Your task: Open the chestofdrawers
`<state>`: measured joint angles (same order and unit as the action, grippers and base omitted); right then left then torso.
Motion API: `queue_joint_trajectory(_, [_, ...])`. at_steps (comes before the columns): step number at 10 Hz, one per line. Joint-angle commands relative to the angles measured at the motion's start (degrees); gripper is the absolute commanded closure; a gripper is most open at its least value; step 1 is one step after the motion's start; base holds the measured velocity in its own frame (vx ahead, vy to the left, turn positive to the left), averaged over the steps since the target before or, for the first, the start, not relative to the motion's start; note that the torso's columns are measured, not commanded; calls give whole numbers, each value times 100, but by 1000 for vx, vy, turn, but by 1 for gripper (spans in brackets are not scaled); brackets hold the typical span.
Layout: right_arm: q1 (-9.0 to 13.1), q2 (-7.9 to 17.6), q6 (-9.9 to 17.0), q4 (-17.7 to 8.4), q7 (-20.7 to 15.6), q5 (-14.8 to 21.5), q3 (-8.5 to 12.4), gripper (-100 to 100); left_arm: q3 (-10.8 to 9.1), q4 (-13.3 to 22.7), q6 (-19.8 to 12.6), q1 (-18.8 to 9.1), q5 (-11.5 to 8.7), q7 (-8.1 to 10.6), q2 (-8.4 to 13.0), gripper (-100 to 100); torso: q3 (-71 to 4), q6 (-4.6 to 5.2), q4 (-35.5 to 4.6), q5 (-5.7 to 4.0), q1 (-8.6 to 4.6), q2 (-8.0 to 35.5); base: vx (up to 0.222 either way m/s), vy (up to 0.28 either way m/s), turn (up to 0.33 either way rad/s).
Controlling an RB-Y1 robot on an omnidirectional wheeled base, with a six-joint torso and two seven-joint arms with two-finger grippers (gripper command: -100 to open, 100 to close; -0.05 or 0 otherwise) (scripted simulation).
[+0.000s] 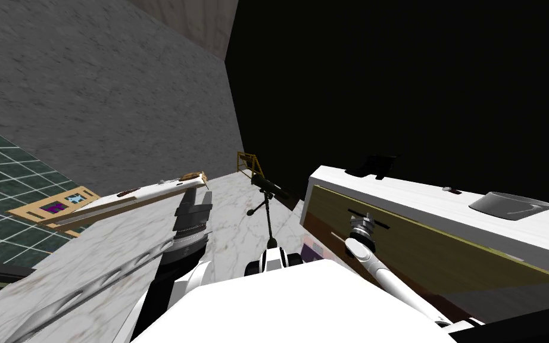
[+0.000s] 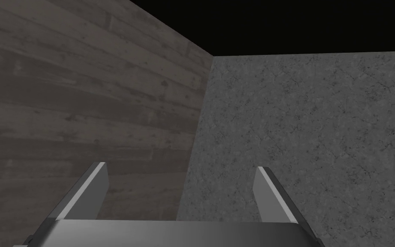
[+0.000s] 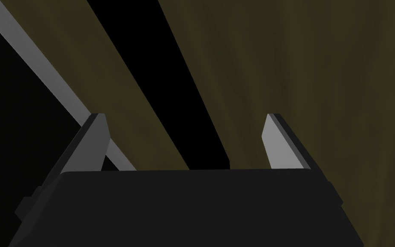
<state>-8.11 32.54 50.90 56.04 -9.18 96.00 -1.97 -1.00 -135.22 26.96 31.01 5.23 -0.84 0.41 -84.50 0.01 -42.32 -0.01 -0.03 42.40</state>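
R arm reaches fwd to the chest of drawers (image 1: 440,253), which stands at my right on the pale marbled floor (image 1: 231,220): olive-brown front, white top (image 1: 422,199), black area behind it. The right gripper (image 1: 364,225) is up against the upper part of the front, just below the front edge of the top and near the chest's left corner.

In the R wrist view the right gripper (image 3: 186,115) has its 2 fingers (image 3: 278,141) spread wide, approx. a third of the frame apart, gripping nothing. The black bar handle (image 3: 162,81) runs slantwise across the olive front (image 3: 321,85) and passes between the fingers, closer to the middle than to either blade; can't tell if anything touches it. In the head view the handle (image 1: 367,215) shows as a short dark bar at the gripper.

On the top: a grey bowl (image 1: 511,205) toward the right end, a dark object (image 1: 374,165) at the back edge near the left corner.

The left gripper (image 1: 194,205) is raised at my left, well apart from the chest; its fingers (image 2: 85,193) also stand wide open w/ nothing between them.

A small dark tripod (image 1: 267,208) stands on the floor between the 2 arms.
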Motion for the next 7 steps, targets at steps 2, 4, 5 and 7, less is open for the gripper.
queue_joint_trajectory(2, [-355,-78,-35,204,-161,-65,557,-100,0,0,0,0,0,0,0,0,-9,-2,4,0,1,-14,-45,-16,274])
queue_joint_trajectory(4, [-244,-58,-23,181,-135,-55,380,100,-1,0,0,2,0,0,0,0,-13,4,6,1,4,-21,-5,-3,-69])
queue_joint_trajectory(5, [-133,-38,-12,159,-110,-45,182,100,-1,0,0,3,0,0,0,0,-16,5,8,2,7,-26,48,19,-284])
queue_joint_trajectory(7, [88,2,11,113,-59,-25,-180,100,-1,-1,1,4,0,0,0,0,-5,29,1,9,4,-5,75,22,-374])
